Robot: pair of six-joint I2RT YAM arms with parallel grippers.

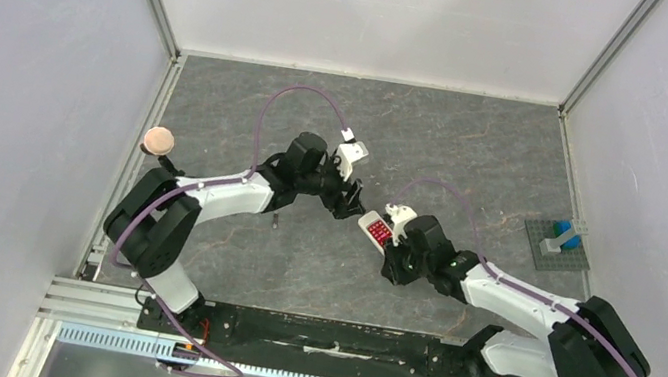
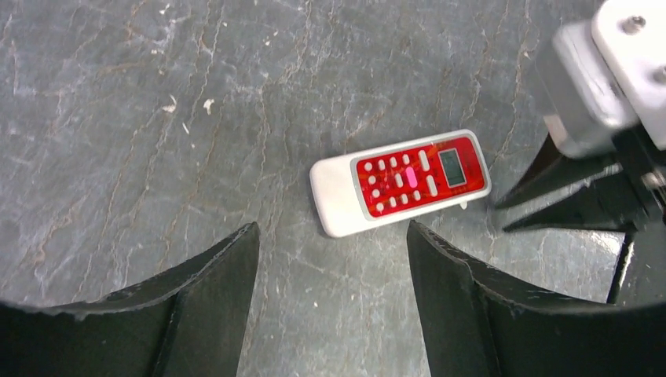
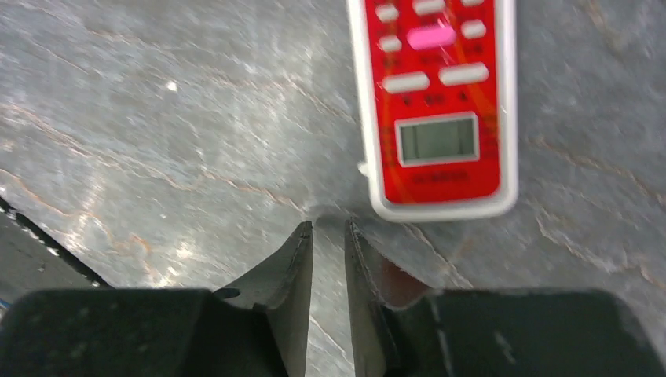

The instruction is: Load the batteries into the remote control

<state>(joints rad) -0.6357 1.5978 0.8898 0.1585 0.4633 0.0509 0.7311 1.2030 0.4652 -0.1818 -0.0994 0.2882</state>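
Note:
The remote control point(image 1: 377, 229) lies face up on the grey table, red button panel and display showing. It also shows in the left wrist view point(image 2: 400, 181) and the right wrist view point(image 3: 434, 102). My left gripper point(image 1: 353, 202) is open and empty; its tips point(image 2: 333, 228) stand just short of the remote's plain white end. My right gripper point(image 1: 391, 248) is shut and empty, its tips point(image 3: 327, 224) on the table just off the display end. A tiny dark bit point(image 1: 273, 222) lies beside the left arm, too small to tell if it is a battery. No battery shows clearly.
A small grey plate with a blue piece point(image 1: 560, 240) sits at the right edge. A pinkish round knob point(image 1: 159, 139) stands at the left edge. White walls enclose the table on three sides.

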